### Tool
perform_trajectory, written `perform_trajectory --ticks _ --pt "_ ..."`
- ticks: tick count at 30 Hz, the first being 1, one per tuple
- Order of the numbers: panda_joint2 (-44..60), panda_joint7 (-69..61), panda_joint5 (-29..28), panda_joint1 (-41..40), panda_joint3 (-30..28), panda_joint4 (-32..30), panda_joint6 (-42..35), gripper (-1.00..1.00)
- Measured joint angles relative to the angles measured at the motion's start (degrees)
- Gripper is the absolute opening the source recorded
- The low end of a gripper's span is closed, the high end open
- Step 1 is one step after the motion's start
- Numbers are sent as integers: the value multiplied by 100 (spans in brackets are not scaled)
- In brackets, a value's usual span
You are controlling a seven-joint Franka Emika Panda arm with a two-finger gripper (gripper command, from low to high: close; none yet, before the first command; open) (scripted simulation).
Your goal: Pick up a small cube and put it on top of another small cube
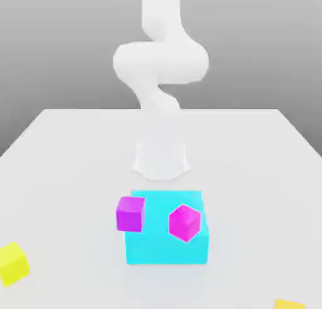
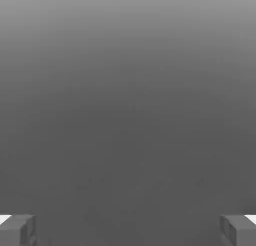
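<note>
Plainly, jaws spread wide, empty; purple cube (image 1: 130, 214), pink cube (image 1: 185, 223) unlabelled.

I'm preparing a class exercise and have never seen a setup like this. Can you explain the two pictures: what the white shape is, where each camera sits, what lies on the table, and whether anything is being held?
These are simulator renders, not photographs. The white shape is a robot arm standing on a white table, seen by a camera off the arm. The other picture comes from a camera on the arm's hand; the grey fingertips at its edge belong to the gripper. Its jaws stand wide apart with nothing between them, so nothing is held.

On the table lies a cyan block. A purple cube sits at its edge toward the exterior view's left, a magenta cube is on the block to the purple cube's right, and a yellow cube lies farther toward that left.
</note>
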Motion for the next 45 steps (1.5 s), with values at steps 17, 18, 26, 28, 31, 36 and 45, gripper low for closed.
perform_trajectory --ticks 17,18,26,28,31,36,45 --pt "3574 -3286 869 1416 -303 534 696 0" --pt "3779 -3453 885 1467 -282 564 740 0" --pt "5382 -4559 668 1740 -62 793 1127 0" --pt "5771 -4762 507 1803 -8 847 1230 0" --pt "6345 -5024 199 1929 28 929 1383 0" --pt "7362 -5188 18 2021 32 1136 1992 0" --pt "7345 -5195 14 2027 30 1131 1964 -100"
